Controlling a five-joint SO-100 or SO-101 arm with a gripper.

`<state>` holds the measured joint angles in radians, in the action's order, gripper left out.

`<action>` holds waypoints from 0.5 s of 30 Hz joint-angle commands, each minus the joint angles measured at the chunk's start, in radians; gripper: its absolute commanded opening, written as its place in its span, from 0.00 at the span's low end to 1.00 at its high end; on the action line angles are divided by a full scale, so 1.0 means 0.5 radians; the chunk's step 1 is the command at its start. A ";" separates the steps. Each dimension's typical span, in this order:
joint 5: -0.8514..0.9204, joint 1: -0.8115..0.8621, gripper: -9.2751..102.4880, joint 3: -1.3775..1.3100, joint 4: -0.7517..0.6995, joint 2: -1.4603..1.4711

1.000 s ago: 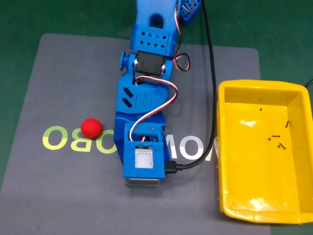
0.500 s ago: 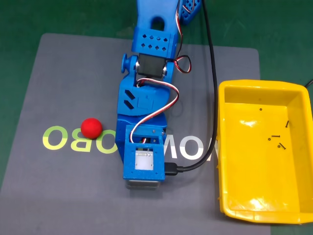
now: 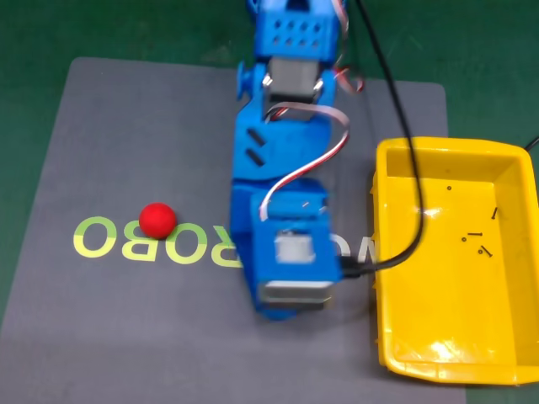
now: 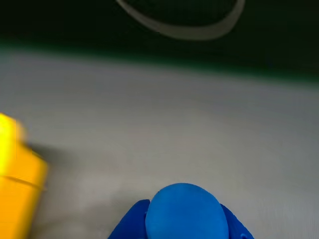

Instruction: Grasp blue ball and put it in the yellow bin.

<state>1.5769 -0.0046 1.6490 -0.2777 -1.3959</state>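
- Red ball (image 3: 157, 220): rests on the mat (image 3: 126, 320), well to the left of the arm (image 3: 286, 219) in the fixed view, on the pale lettering. Not the task's item; untouched.
- Gripper (image 4: 183, 226): in the wrist view the blue fingers (image 4: 127, 230) show as short stubs either side of the ball (image 4: 183, 213), closed in against it. In the fixed view the gripper itself is hidden beneath the arm's wrist housing.
- Ball: held between the fingers at the bottom edge of the wrist view, the mat blurred beyond it. Whether it is clear of the mat cannot be told.
- Handling, as a judgement: the ball looks small, matte and light, and shows no visible dent under the fingers. Being round, it could roll or squirt out if pinched off-centre. The sound hold is across its widest part, which is about where the fingers appear to sit.
- Bin (image 3: 396, 252): just right of the gripper in the fixed view, its near wall beside the wrist housing. In the wrist view its yellow corner (image 4: 17, 194) sits at the left edge. A few dark screws (image 3: 476, 240) lie inside.
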 commanded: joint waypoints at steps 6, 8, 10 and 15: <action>-0.071 -0.325 0.09 -0.052 -0.098 -0.546; -0.074 -0.426 0.09 0.009 -0.123 -0.632; -0.074 -0.528 0.09 0.080 -0.156 -0.709; -0.080 -0.764 0.09 0.307 -0.169 -0.877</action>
<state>1.5524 -0.3421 1.7825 -0.3605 -1.7380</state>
